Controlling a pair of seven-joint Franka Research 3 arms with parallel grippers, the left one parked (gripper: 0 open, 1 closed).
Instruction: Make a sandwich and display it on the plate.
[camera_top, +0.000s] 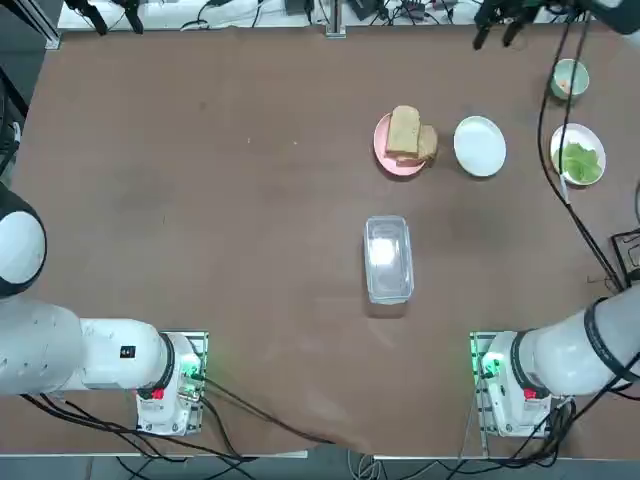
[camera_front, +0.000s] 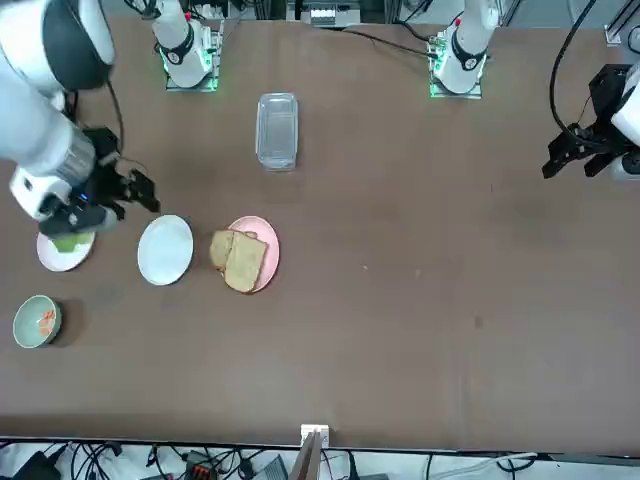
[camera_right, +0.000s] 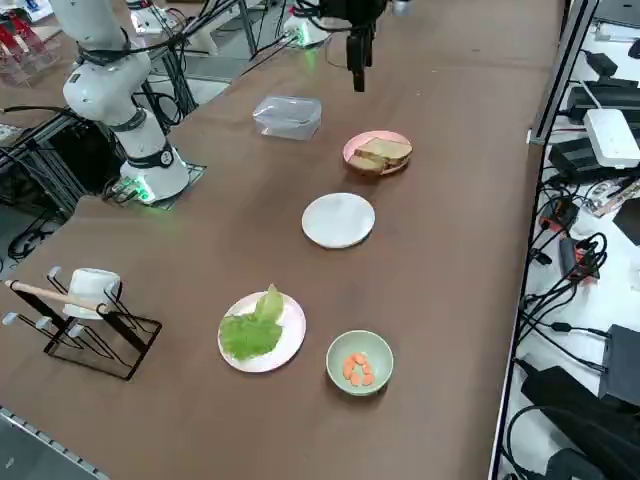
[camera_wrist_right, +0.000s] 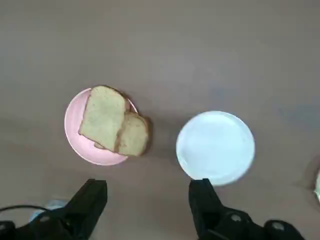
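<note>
right gripper (camera_wrist_right: 147, 202): fingers spread, empty | beyond it: bare brown tabletop (camera_wrist_right: 200, 50), glossy round white plate (camera_wrist_right: 215, 146)

We can read no text, label, brand, number or sign anywhere in these views. The only candidate is a small dark mark on the parked left arm (camera_top: 127, 352), at about eight o'clock in the top view, and it is too small for us to make out.

Overhead, front, side, wrist (all tableward)
</note>
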